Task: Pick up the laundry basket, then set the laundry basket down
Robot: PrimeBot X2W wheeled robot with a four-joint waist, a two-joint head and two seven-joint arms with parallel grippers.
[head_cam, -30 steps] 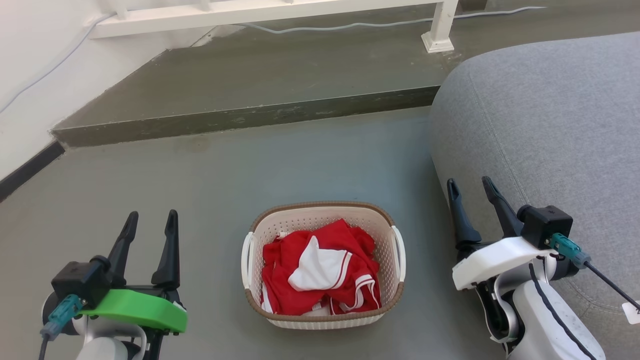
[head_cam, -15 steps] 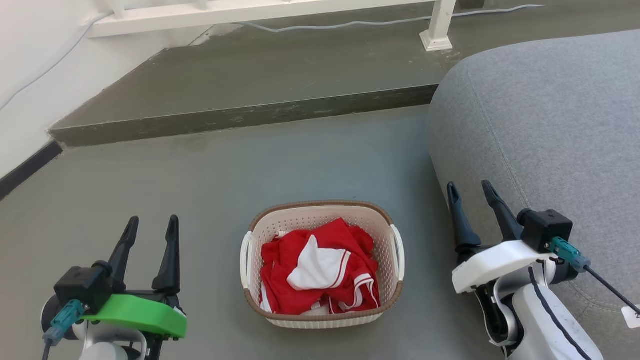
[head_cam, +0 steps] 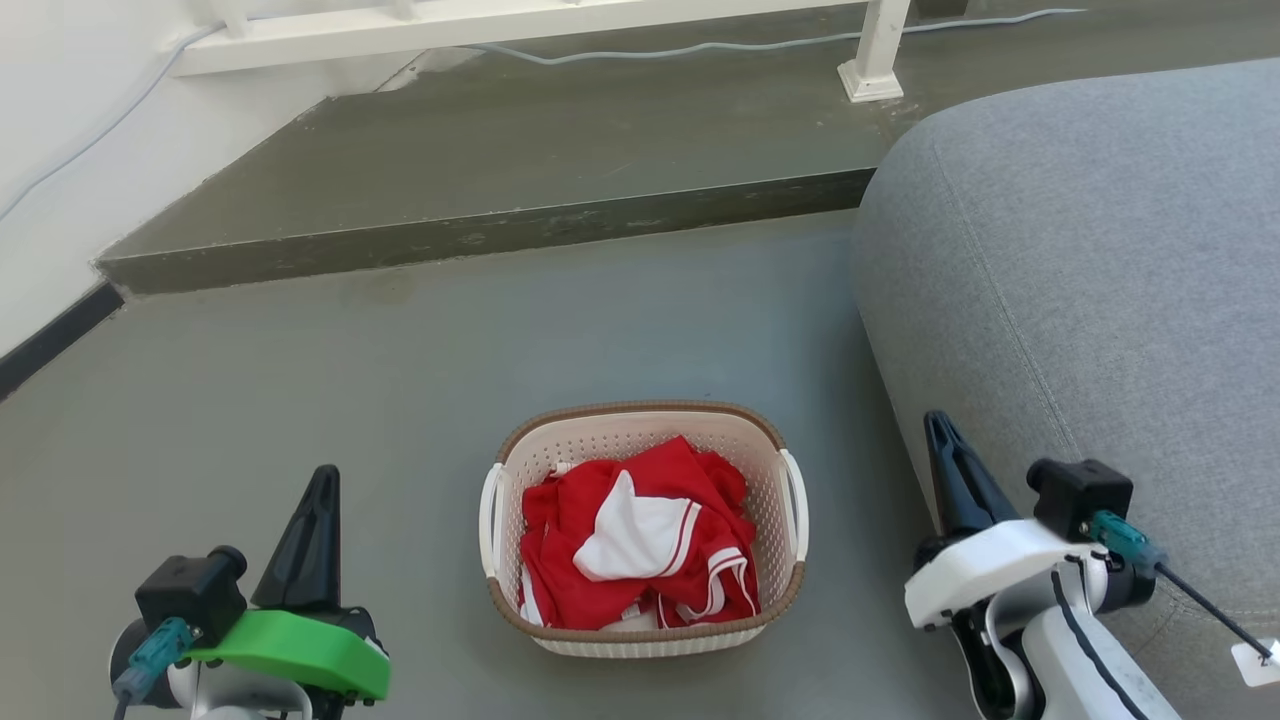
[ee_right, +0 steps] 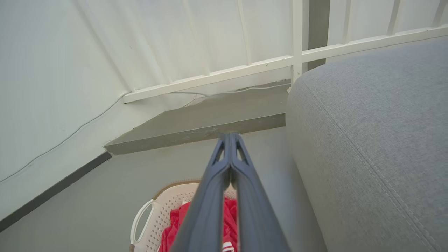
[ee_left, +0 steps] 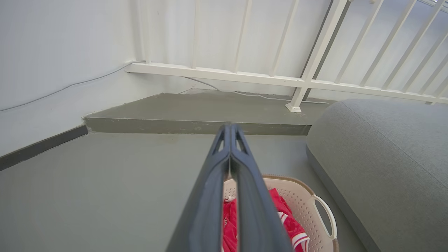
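Observation:
The laundry basket [head_cam: 770,470] sits on the grey floor between my arms, cream-white and perforated, with a brown rim and white side handles. Red and white clothes [head_cam: 640,545] fill it. My left gripper [head_cam: 322,480] is shut and empty, well left of the basket's left handle [head_cam: 487,520]. My right gripper [head_cam: 938,425] is shut and empty, off to the right of the right handle [head_cam: 798,505], beside the sofa. The left wrist view has the basket [ee_left: 308,199] low behind the closed fingers [ee_left: 229,168]. In the right wrist view the basket [ee_right: 164,206] lies lower left of the closed fingers [ee_right: 229,164].
A grey sofa [head_cam: 1100,280] rises close on the right. A raised concrete step [head_cam: 480,235] crosses the floor beyond the basket, with a white railing [head_cam: 870,50] and a cable [head_cam: 700,48] on it. A white wall [head_cam: 60,150] with a dark skirting stands left.
Both grippers have gone from open to shut and have drawn back lower in the head view. The basket has not moved.

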